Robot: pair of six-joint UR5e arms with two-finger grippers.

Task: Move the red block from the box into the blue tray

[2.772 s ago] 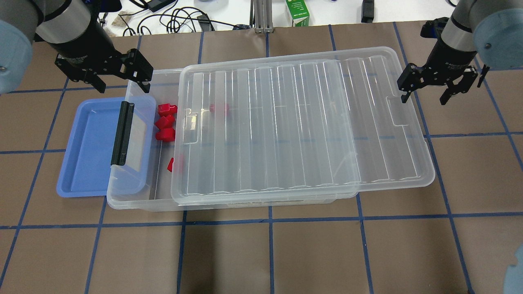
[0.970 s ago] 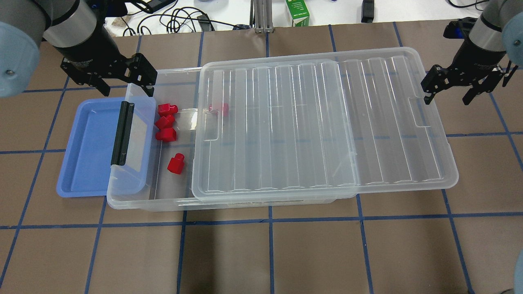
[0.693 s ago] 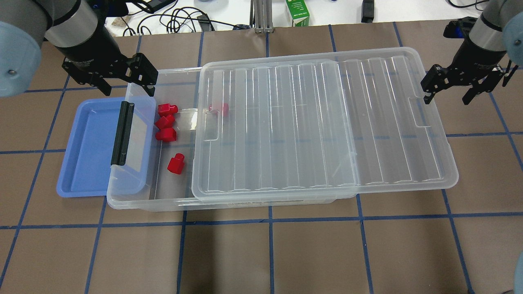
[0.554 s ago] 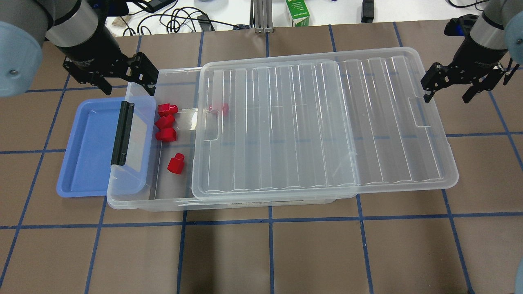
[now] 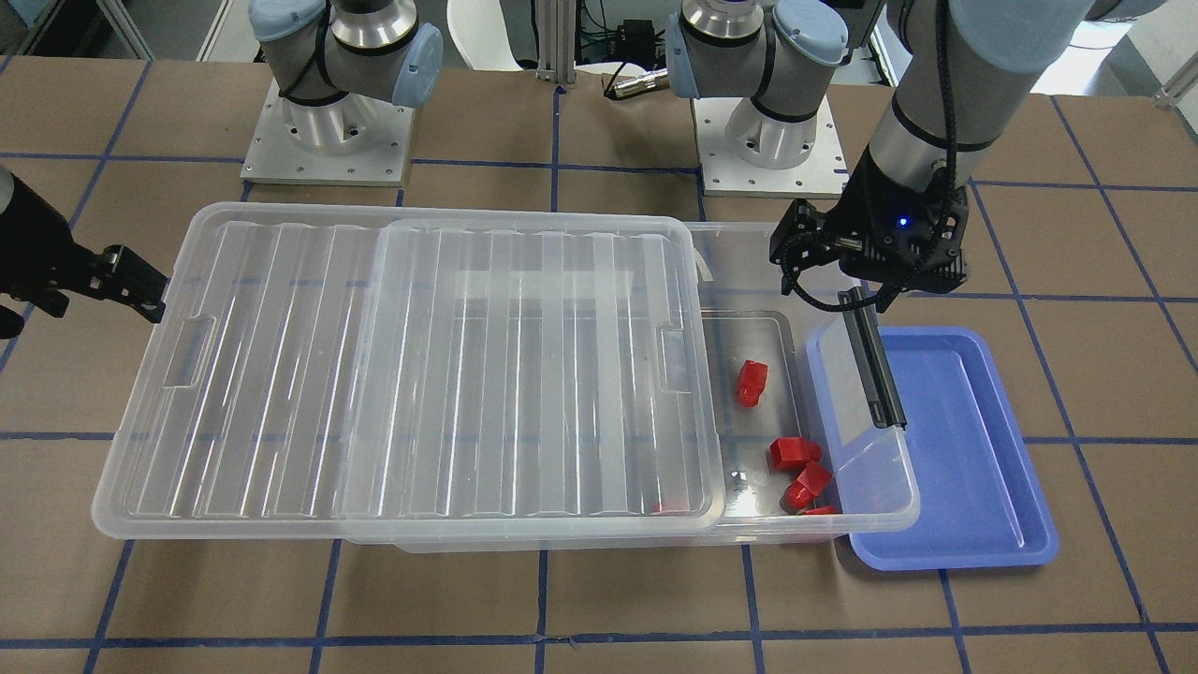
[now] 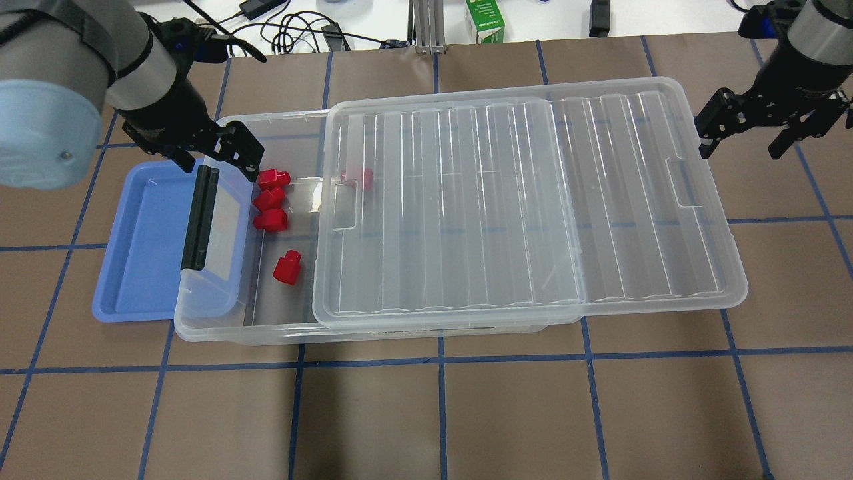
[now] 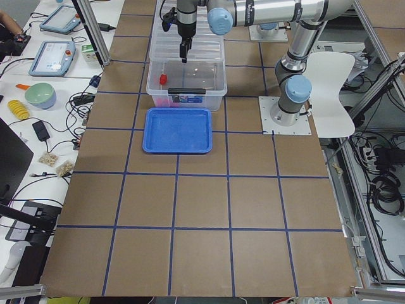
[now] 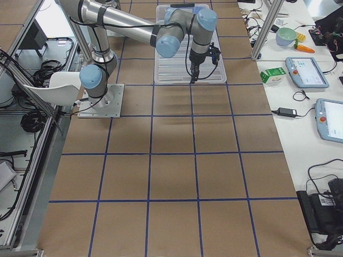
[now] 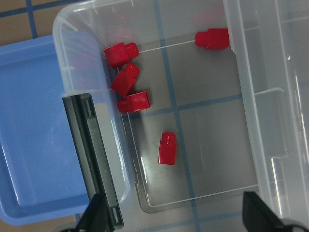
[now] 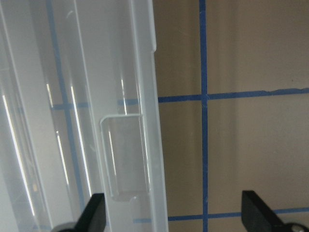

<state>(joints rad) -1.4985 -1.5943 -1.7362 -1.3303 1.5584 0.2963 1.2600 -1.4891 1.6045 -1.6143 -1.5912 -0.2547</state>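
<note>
The clear box (image 6: 220, 331) lies across the table with its ribbed lid (image 6: 526, 200) slid toward the right, leaving the left end uncovered. Several red blocks rest on the box floor: three clustered (image 6: 269, 199) (image 9: 126, 79) near the black latch (image 6: 200, 217), one alone (image 6: 287, 267) (image 9: 167, 148) (image 5: 752, 383), one (image 6: 358, 177) at the lid's edge. The blue tray (image 6: 143, 253) (image 5: 955, 449) sits partly under the box's left end. My left gripper (image 6: 216, 167) (image 5: 836, 298) hangs open over the box's back-left corner. My right gripper (image 6: 740, 150) is open beyond the lid's right end, holding nothing.
A green carton (image 6: 485, 20) and cables (image 6: 286, 30) lie past the table's far edge. The arm bases (image 5: 328, 140) (image 5: 763, 140) stand behind the box. Brown table surface with blue grid tape stretches in front of the box.
The lid slid right earlier, uncovering the lone red block. Since then my left gripper has come down lower over the box's back-left corner, and my right gripper has drawn back from the lid.
</note>
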